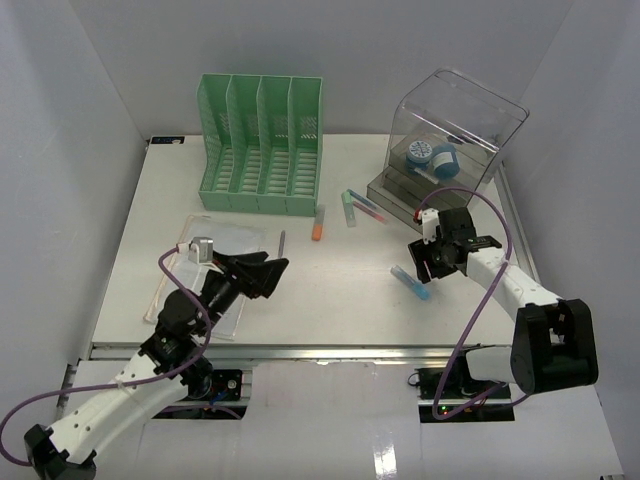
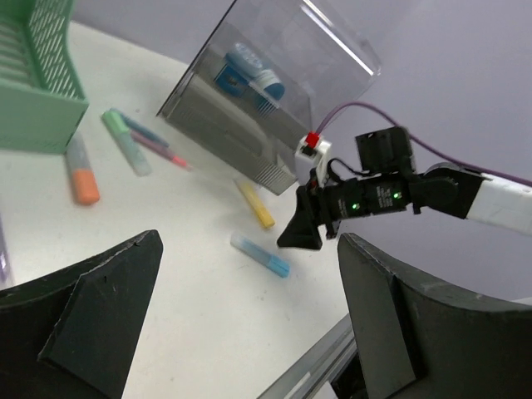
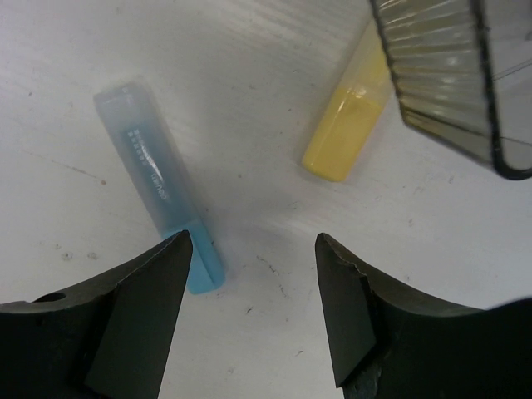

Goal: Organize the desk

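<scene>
White walls close in the bench [image 1: 330, 290] on three sides. It fills the middle of the overhead view, with a silver rail along its near edge just ahead of the two arm bases. A green file rack [image 1: 262, 145] stands upright at the back left. A clear box [image 1: 455, 135] sits at the back right with blue items inside. A clear plastic sleeve [image 1: 215, 250] lies flat at the near left.

The left fingers [image 1: 270, 276] are above the sleeve's right edge, spread wide and holding nothing. The right fingers [image 1: 428, 262] point down at the bench near the box, partly open and empty.

Loose pens lie between rack and box. An orange highlighter [image 1: 318, 227], a green one [image 1: 349, 208] and a pink pen [image 1: 366, 208] are near the rack's right end, and a purple pen [image 1: 282, 241] is beside the sleeve. A blue highlighter [image 3: 158, 183] lies just beside one right fingertip; whether they touch is unclear. A yellow highlighter [image 3: 349, 125] has its far end against the box's corner.
</scene>
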Available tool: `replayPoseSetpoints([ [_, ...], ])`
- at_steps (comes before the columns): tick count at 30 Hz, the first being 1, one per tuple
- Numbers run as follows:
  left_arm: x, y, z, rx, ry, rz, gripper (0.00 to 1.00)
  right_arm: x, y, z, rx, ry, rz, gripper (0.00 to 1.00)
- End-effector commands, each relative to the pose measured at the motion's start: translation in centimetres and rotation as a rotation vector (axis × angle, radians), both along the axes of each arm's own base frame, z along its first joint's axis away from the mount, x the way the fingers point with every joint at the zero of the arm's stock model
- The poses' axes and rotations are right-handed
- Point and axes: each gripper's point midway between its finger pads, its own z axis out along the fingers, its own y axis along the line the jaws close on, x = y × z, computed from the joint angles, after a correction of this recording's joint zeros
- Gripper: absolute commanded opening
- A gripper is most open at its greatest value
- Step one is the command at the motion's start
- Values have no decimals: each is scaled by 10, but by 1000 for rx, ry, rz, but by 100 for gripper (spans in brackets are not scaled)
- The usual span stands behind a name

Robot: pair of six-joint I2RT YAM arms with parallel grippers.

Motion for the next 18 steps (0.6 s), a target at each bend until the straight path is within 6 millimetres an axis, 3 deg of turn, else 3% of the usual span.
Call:
replayPoseSetpoints([
  [1, -5, 14, -57, 62, 157, 41, 98, 32, -4, 14, -1, -132, -120, 68],
  [9, -10, 12, -71, 61, 197, 22, 98, 48, -8, 11, -4, -228, -150, 67],
  [18, -10, 13, -68, 48, 194, 25, 98, 56, -6, 1, 28, -258, -162, 65],
])
